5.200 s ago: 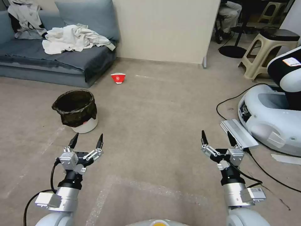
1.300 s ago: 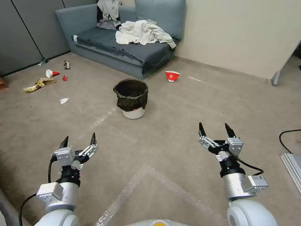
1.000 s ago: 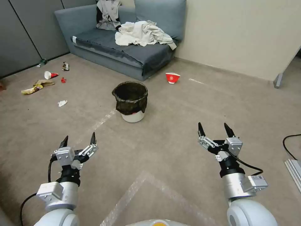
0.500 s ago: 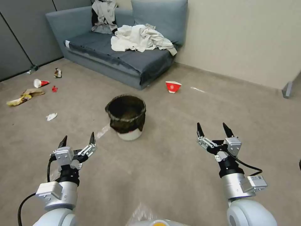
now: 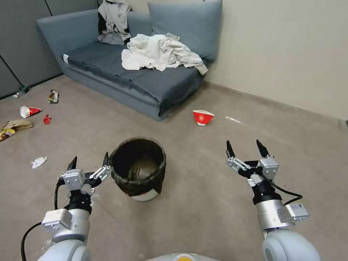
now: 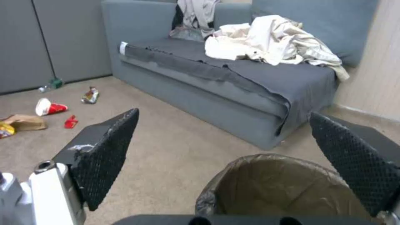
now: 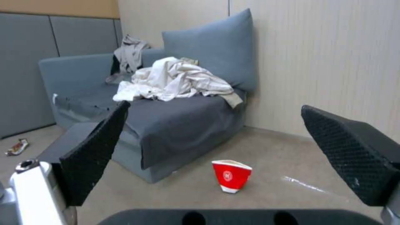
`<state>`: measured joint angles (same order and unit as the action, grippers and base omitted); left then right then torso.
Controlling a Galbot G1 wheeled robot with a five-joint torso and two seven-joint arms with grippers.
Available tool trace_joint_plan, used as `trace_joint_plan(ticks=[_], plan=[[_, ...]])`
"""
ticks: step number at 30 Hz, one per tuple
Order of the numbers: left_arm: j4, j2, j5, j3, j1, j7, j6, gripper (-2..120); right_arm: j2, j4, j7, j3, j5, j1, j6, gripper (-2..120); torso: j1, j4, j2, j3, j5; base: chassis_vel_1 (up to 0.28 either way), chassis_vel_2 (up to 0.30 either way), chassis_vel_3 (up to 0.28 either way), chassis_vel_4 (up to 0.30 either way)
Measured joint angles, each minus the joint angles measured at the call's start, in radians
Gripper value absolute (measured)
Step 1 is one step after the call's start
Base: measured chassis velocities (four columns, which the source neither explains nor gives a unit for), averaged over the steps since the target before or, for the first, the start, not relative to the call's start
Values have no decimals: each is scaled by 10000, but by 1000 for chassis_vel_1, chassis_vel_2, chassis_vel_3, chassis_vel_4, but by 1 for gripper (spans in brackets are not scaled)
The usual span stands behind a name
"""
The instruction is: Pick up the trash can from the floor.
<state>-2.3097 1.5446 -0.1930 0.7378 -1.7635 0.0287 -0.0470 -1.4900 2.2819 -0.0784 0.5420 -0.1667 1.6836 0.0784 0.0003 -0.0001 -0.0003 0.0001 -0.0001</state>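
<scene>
- The floor (image 5: 203,217), a beige-grey carpet, is running back to a blue sofa (image 5: 145,78) standing against the pale wall, with scraps of litter (image 5: 27,111) lying toward the far left edge of the floor.
- The can (image 5: 138,172) is standing on the floor in the near part of the room, between the two arms but much closer to the left one; a red bowl (image 5: 203,117) is lying well beyond it, near the sofa's corner.
- The can is sitting upright: its long axis is running vertically and its bag-lined mouth is facing straight up.
- The left tool (image 5: 89,164) is hanging just beside the can's rim, fingers spread wide and holding nothing; its inner finger looks to be at or nearly touching the liner.
- The right tool (image 5: 245,149) is waiting well to the can's right, also wide open and empty.
- Judging the step as the approach before a grasp, a good move would be straddling the rim with one finger inside and one outside the wall.
- Closing on plastic as well as the loose bag should be keeping the can from slipping or tipping while lifting.
</scene>
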Motion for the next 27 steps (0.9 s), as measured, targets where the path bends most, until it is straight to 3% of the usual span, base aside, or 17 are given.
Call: trace_joint_plan(ticks=[7, 12, 15, 18, 21, 25, 27], plan=[[37, -1, 19, -23, 57, 43, -45, 100, 17, -59, -33, -2, -18, -13, 109, 100, -2, -1, 0, -2, 2, 99, -93, -88, 86], [113, -191, -372, -167, 327, 504, -605, 100, 28, -89, -48, 4, -27, -8, 163, 100, -2, 0, 1, -2, 1, 31, -35, -28, 32], [378, -722, -1303, -257, 956, 1157, -1864, 100, 41, -91, -73, 4, -29, 10, 180, 100, -1, 0, 0, 0, 0, 0, 0, 0, 0], [581, -1106, -1869, -325, 1291, 1523, -2461, 100, 58, -91, -95, 2, -28, 26, 183, 100, -1, 0, 0, 0, -2, 0, 0, 0, 0], [935, -1781, -3111, -435, 1884, 2101, -3444, 100, 81, -91, -114, 1, -24, 47, 184, 100, -2, 1, 0, -1, -1, 0, 0, 0, 0], [1600, -2437, -4290, -745, 2628, 2741, -4273, 100, 86, -89, -125, 18, -10, 64, 183, 100, -1, -1, 0, 0, 0, 0, 0, 0, 0], [1733, -2514, -4398, -814, 2758, 2826, -4370, 100, 73, -89, -128, 28, -7, 74, 183, 100, -1, -1, 0, 0, 0, 0, 0, 0, 0]])
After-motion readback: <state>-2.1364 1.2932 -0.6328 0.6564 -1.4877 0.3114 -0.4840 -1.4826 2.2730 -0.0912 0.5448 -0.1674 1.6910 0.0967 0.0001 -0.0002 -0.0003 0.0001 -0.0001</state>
